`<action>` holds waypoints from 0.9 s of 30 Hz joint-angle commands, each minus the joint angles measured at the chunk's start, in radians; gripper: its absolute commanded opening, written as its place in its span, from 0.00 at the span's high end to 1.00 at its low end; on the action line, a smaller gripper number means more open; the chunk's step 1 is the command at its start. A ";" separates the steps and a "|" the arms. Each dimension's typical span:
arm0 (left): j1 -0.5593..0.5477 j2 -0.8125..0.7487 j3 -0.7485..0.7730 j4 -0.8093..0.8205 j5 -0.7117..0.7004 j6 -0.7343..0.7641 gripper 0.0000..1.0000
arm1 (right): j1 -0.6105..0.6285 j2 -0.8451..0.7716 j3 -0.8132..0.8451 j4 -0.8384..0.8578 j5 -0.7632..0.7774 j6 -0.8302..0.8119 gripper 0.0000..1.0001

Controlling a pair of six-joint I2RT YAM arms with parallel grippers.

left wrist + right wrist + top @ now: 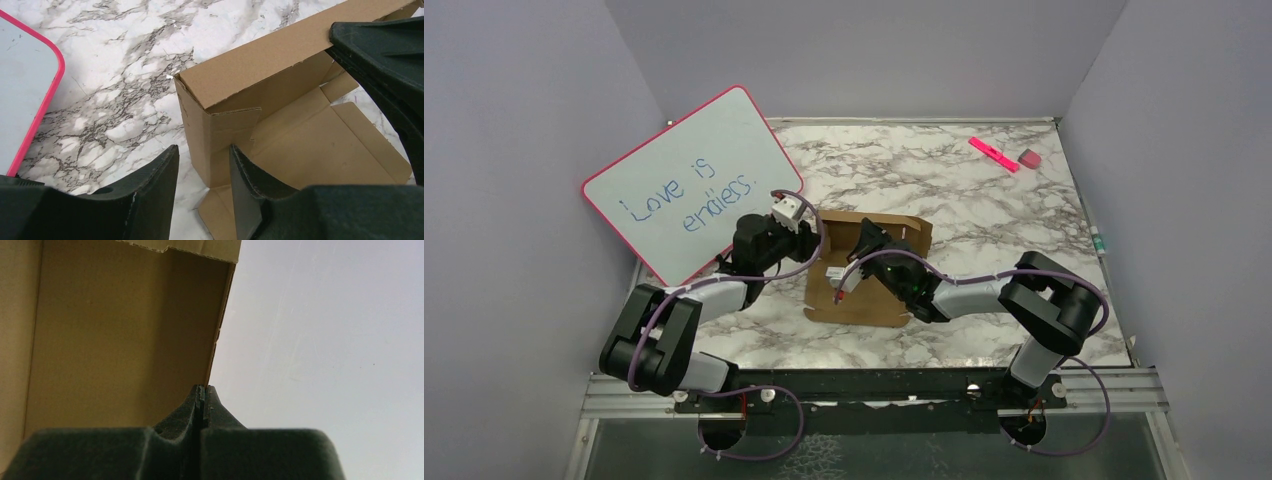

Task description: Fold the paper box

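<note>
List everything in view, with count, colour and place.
paper box: one, brown cardboard, part-folded, table centre
whiteboard: one, white with pink frame and blue writing, propped at the left wall
marker: one, pink, far right of the table
eraser: one, dusky pink, just right of the marker
table: one, white-grey marble, under everything
left gripper: one, black, part-open, at the box's left corner wall
right gripper: one, black, shut, over the box's inside

paper box point(869, 312): centre of table point(984, 215) | whiteboard point(689, 180): tilted, far left | pink marker point(994, 154), eraser point(1030, 158): far right
</note>
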 commanded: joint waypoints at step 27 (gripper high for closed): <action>-0.075 0.169 -0.033 0.262 -0.249 -0.085 0.63 | 0.001 -0.027 -0.005 -0.030 -0.030 0.018 0.99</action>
